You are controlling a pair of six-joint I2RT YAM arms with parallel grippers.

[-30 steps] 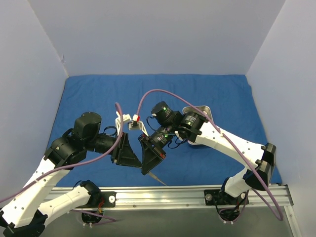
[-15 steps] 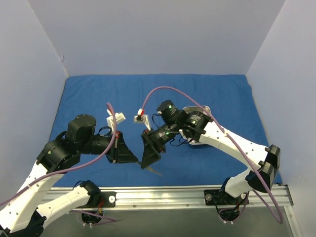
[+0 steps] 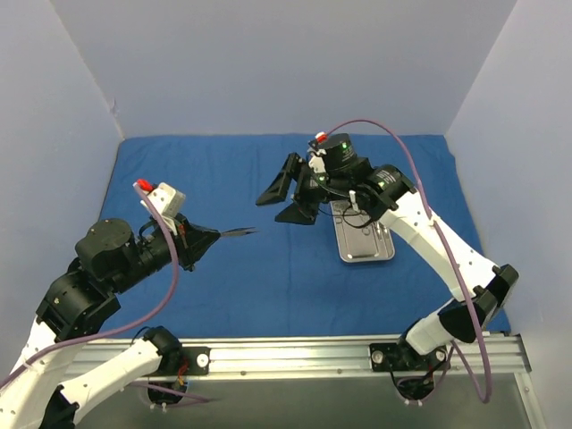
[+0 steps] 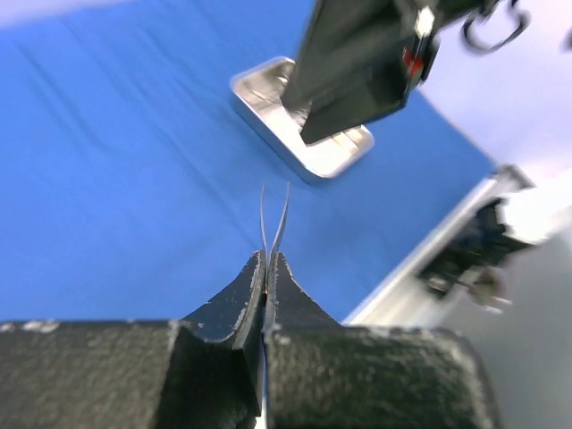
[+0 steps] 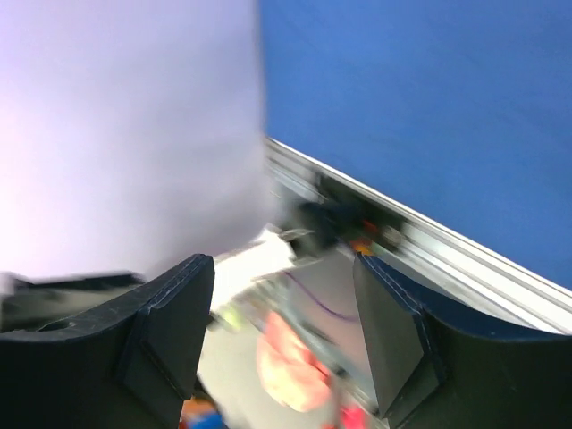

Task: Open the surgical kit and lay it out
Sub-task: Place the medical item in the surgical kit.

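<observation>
The deep-blue drape (image 3: 232, 179) of the surgical kit lies spread flat over the table. On it at the right sits the shiny steel tray (image 3: 365, 243), which the left wrist view also shows (image 4: 268, 94). My left gripper (image 3: 213, 236) is shut on a thin silver instrument (image 3: 238, 232) and holds it in the air at centre left. In the left wrist view the two slim blades (image 4: 273, 222) stick out past the left gripper (image 4: 268, 261). My right gripper (image 3: 286, 200) hangs open and empty left of the tray. In its own view the right gripper (image 5: 281, 268) has nothing between its black fingers (image 5: 174, 322).
Pale walls close in the table on three sides. A metal rail (image 3: 295, 350) runs along the near edge and carries both arm bases. Purple cables (image 3: 393, 143) loop over the right arm. What lies in the tray is too small to make out.
The arms have drawn apart from the near centre. The left gripper shut on the instrument and carried it left. The right gripper opened, let go and swung up and back toward the tray.
</observation>
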